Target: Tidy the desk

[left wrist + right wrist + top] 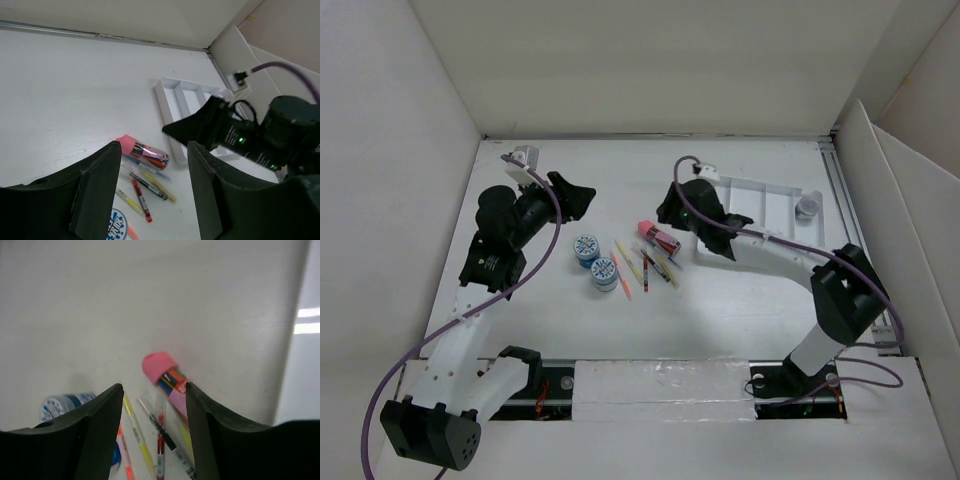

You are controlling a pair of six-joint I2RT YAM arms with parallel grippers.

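The desk (740,300) is a white tabletop inside white walls. On it lies a clear tube of coloured pens with a pink cap (658,237). Several loose pens and highlighters (642,268) lie beside it, next to two blue-and-white jars. My right gripper (670,212) is open and empty, just above the tube (165,372), which lies between its fingertips (189,386) in the right wrist view. My left gripper (575,195) is open and empty, raised left of the pens and facing the tube (147,152).
A white compartment tray (760,200) sits at the back right, behind my right arm (235,132). A small round jar (807,207) sits at the tray's right end. White walls enclose the desk on the left, back and right.
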